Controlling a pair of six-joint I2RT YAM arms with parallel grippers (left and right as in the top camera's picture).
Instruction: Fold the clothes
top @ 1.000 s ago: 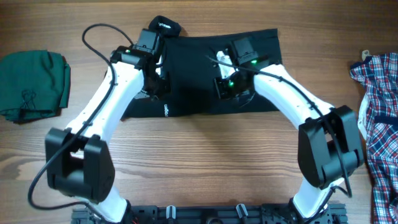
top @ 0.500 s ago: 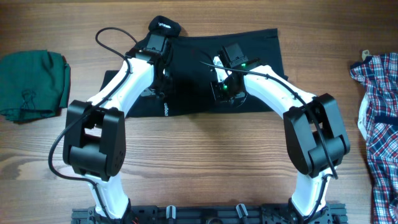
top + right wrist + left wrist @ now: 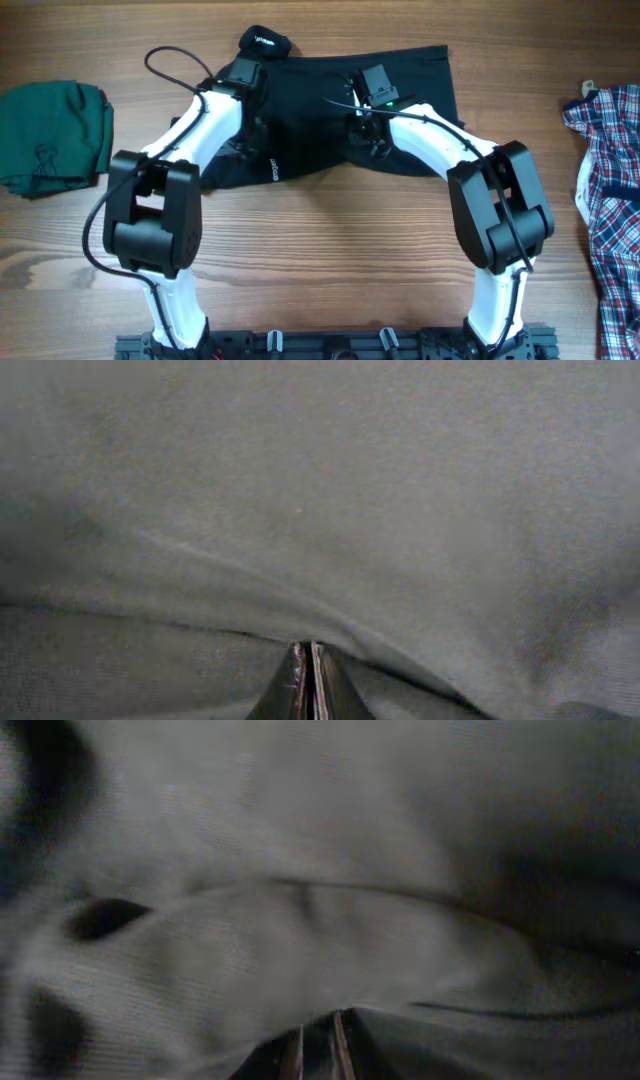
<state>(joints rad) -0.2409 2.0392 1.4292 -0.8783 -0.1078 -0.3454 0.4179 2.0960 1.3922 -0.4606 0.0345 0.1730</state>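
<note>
Clearly, the left gripper [image 3: 318, 1045] and the right gripper [image 3: 309, 678] each have jaws nipped narrow on a fold of the black shirt [image 3: 310, 105], which lies spread on the table [image 3: 320, 260], far middle

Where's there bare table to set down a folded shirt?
Bare table: between left arm and right arm below the black shirt, left front below the green garment, and between right arm and plaid shirt. Centre back is crowded.

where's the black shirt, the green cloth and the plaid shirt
black shirt [image 3: 305, 115]: overhead view, bare cloth near its middle
green cloth [image 3: 50, 135]: overhead view, middle of the bundle at the picture's left edge
plaid shirt [image 3: 612, 170]: overhead view, checked cloth at the picture's right edge
</note>
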